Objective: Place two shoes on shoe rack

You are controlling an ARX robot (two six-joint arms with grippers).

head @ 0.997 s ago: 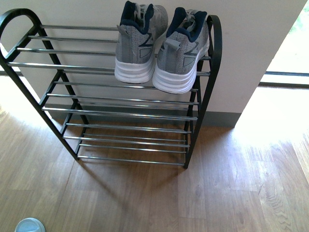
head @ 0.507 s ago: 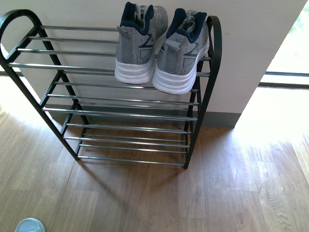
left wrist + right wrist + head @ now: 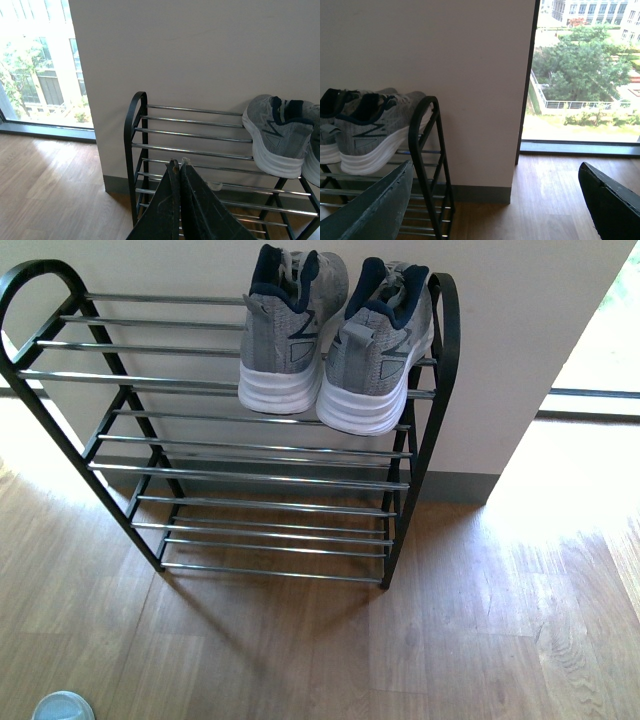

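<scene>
Two grey knit sneakers with white soles stand side by side on the right end of the shoe rack's top tier: the left one (image 3: 290, 335) and the right one (image 3: 378, 345), heels toward me. The black-framed shoe rack (image 3: 250, 455) with chrome bars stands against the wall. Neither arm shows in the front view. My left gripper (image 3: 177, 163) is shut with nothing between its fingers, hanging in front of the rack's (image 3: 190, 150) empty left part, away from a sneaker (image 3: 277, 132). My right gripper (image 3: 495, 175) stands open and empty, beside the rack's right end (image 3: 427, 165) and both sneakers (image 3: 375, 127).
A pale blue rounded object (image 3: 62, 706) peeks in at the bottom left of the floor. The rack's three lower tiers carry nothing. Wooden floor (image 3: 450, 620) spreads in front. A wall corner and a floor-level window (image 3: 580, 75) lie to the right.
</scene>
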